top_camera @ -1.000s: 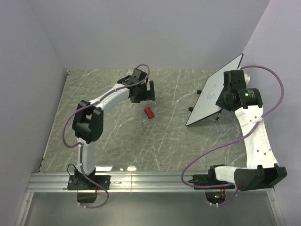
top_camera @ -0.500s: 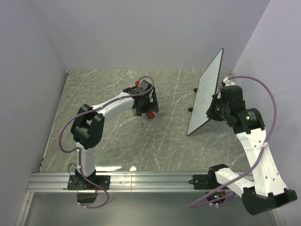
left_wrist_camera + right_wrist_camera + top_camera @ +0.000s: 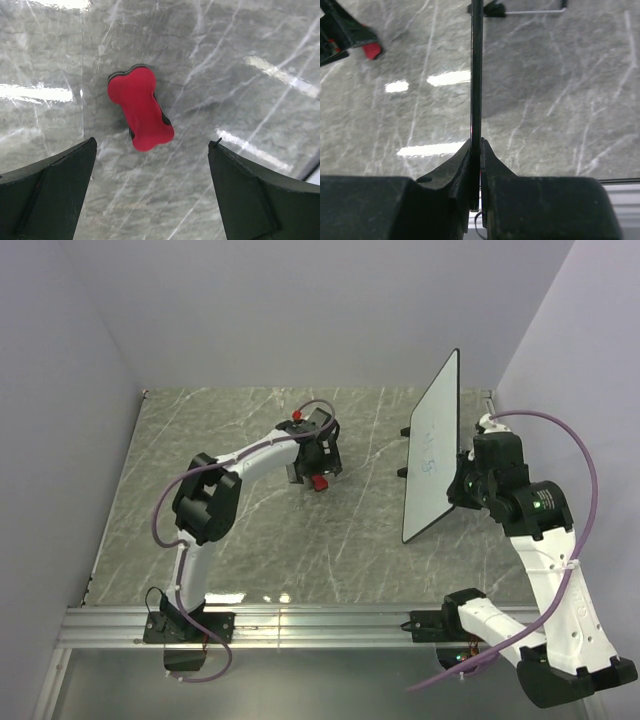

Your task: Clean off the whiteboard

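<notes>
Whiteboard (image 3: 432, 445): white, thin black rim, rounded corners; at 3 o'clock from the table's middle; tipped up nearly on edge, long side running roughly 12 to 6 o'clock, face turned toward 9 o'clock; a thin dark line (image 3: 476, 75) in the right wrist view; contact of lower corner with table not clear.
Scribbles (image 3: 431, 462): small, blue, on the face.
Right gripper (image 3: 468, 485): clamped tight on the whiteboard's rim at its 3 o'clock side, one finger against each face (image 3: 476, 150).
Stand (image 3: 404, 451): silver wire with small black feet, on the table just at 9 o'clock of the board.
Eraser (image 3: 319, 483): red, bone-shaped, flat on the table near its middle, well apart from the board (image 3: 141, 116).
Left gripper (image 3: 318, 468): jaws spread wide, above the eraser, one finger to each side, neither touching it (image 3: 151, 150).
Table (image 3: 250, 540): grey-green marble pattern, pale veins, glossy, bright light reflections.
Rail (image 3: 300, 625): aluminium strip along the 6 o'clock edge, carrying both arm bases.
Walls (image 3: 300, 310): plain pale lavender, closing in at 9, 12 and 3 o'clock.
Cables (image 3: 560, 425): purple, looping along both arms.
</notes>
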Tool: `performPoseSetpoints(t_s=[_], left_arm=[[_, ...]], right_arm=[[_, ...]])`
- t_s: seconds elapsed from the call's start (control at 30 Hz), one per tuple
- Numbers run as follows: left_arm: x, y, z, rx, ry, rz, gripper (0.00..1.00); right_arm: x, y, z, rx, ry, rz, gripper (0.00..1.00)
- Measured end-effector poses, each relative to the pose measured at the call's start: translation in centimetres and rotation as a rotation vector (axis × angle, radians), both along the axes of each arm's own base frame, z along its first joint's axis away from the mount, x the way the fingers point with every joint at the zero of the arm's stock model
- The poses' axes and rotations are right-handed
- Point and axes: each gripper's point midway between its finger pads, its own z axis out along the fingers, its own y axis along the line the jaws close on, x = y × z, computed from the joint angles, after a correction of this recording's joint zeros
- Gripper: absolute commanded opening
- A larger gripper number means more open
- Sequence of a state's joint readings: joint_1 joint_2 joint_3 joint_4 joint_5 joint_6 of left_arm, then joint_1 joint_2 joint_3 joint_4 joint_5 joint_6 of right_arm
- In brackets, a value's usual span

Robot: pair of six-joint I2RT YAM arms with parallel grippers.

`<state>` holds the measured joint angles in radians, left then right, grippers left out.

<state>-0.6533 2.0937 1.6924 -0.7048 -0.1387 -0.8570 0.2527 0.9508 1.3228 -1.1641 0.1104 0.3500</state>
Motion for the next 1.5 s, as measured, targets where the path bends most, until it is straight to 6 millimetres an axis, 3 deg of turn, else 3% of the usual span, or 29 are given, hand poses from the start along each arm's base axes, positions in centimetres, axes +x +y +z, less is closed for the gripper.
performPoseSetpoints(t_s=[0.2,0.33,0.5,0.57,0.6,0.73,0.8,0.83,0.87,1.0,1.13,1.27,1.37,1.5], left_arm=[[-0.1,0.4,-1.6,0.074,0.036,0.011,0.99],[-0.2,0.7,-3.0,0.106,0.062,0.012,0.93],[-0.1,0.8,-3.9,0.130,0.069,-0.003,0.68],[0.1,0.8,-4.0,0.139,0.069,-0.014,0.61],[0.3,0.7,-4.0,0.140,0.067,-0.017,0.51],[0.9,0.3,-4.0,0.141,0.057,-0.036,0.41],[1.1,0.1,-3.9,0.140,0.052,-0.042,0.29],[1.2,0.1,-3.9,0.141,0.050,-0.046,0.19],[1.2,0.1,-4.0,0.142,0.049,-0.050,0.00],[1.3,0.1,-4.0,0.152,0.045,-0.071,0.00],[1.4,-0.5,-3.6,0.126,0.020,-0.130,0.00],[1.3,-2.7,-1.0,-0.015,-0.041,-0.239,0.00],[1.6,-5.4,4.2,-0.172,-0.145,-0.322,0.00],[1.2,-8.2,13.4,-0.383,-0.320,-0.440,0.00]], right_arm=[[1.8,-0.7,-0.2,-0.022,-0.001,-0.055,0.00],[4.1,-0.9,0.2,0.013,-0.044,-0.095,0.00],[5.4,-0.9,0.4,0.054,-0.071,-0.117,0.00],[5.2,-0.7,0.4,0.064,-0.076,-0.108,0.00],[5.2,-0.6,0.3,0.066,-0.082,-0.105,0.00],[4.3,-0.7,-0.2,0.076,-0.100,-0.108,0.00],[4.1,-0.7,-0.4,0.088,-0.114,-0.111,0.00],[4.0,-0.7,-0.4,0.096,-0.124,-0.108,0.00],[3.9,-0.6,-0.4,0.104,-0.133,-0.101,0.00],[3.0,0.3,-1.3,0.161,-0.139,-0.067,0.00],[1.3,2.6,-3.0,0.286,-0.082,-0.020,0.00],[0.4,3.7,-3.6,0.344,-0.059,0.009,0.00],[-0.1,3.8,-3.9,0.357,-0.039,0.008,0.00],[-0.5,3.9,-4.1,0.361,-0.024,0.008,0.00]])
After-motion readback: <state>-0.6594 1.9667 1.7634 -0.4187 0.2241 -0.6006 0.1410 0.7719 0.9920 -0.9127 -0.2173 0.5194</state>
